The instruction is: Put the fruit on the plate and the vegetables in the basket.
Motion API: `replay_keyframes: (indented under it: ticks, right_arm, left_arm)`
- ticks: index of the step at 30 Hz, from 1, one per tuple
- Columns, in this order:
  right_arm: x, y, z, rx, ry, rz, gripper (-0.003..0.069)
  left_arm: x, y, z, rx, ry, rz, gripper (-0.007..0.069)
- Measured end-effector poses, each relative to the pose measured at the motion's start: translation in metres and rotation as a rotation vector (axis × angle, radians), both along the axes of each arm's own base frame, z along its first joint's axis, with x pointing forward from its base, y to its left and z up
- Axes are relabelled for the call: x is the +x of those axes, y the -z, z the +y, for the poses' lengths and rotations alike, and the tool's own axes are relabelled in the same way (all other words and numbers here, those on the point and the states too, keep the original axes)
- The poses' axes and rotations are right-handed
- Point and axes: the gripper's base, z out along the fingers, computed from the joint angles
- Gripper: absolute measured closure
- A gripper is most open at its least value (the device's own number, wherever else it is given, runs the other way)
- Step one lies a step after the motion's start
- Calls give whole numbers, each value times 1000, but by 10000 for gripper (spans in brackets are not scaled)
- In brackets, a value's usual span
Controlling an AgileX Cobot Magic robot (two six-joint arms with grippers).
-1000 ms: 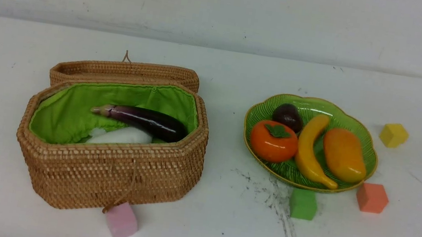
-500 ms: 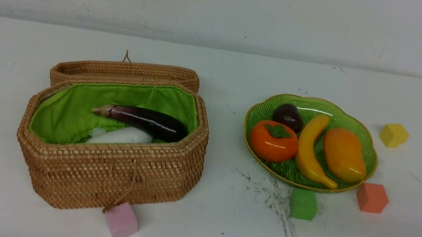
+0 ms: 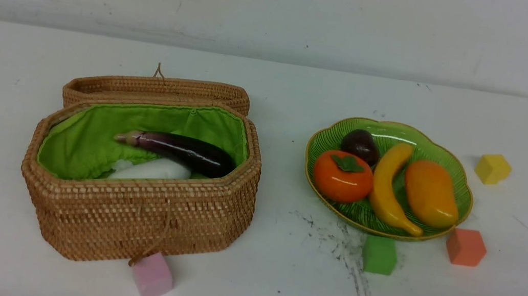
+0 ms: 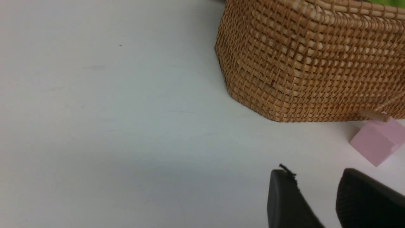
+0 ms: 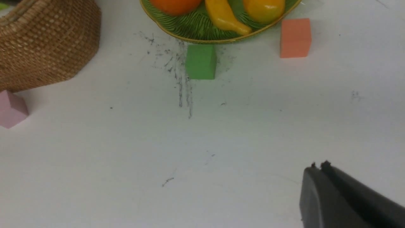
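Observation:
The woven basket point(image 3: 141, 213) stands open at the left, its lid point(image 3: 156, 87) folded back. Inside, on the green lining, lie a dark-purple eggplant point(image 3: 181, 151) and a white oblong vegetable point(image 3: 152, 170). The green scalloped plate point(image 3: 461, 194) at the right carries a persimmon point(image 3: 342, 176), a banana point(image 3: 387, 188), a mango point(image 3: 430, 193) and a mangosteen point(image 3: 360, 145). Neither arm shows in the front view. My left gripper point(image 4: 316, 177) hangs open and empty over bare table near the basket's wall point(image 4: 310, 63). The right gripper point(image 5: 319, 166) is shut on nothing, well short of the plate point(image 5: 196, 31).
Foam cubes lie around: pink point(image 3: 152, 276) against the basket's front, green point(image 3: 379, 254) and orange point(image 3: 465, 246) at the plate's near edge, yellow point(image 3: 492, 168) to its right. Dark scuff marks point(image 3: 347, 252) streak the white table. A wall closes the far side.

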Motion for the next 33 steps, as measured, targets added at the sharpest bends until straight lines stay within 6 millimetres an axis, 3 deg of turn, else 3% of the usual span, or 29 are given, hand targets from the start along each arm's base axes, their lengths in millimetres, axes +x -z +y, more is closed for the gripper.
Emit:
replay_keyframes:
  ticks: [21,27,30,33]
  right_arm:
    - [4,-5,-7,-77,31,-93,653]
    - [-22,-5,-14,-128,61,-282,648]
    - [-41,11,-17,-143,79,-406,647]
    - [-53,43,-21,-154,117,-492,645]
  left_arm:
    - [0,0,0,0,0,0,386]
    - [0,0,0,0,0,0,386]
    - [0,0,0,0,0,0,386]
    - [0,0,0,0,0,0,386]
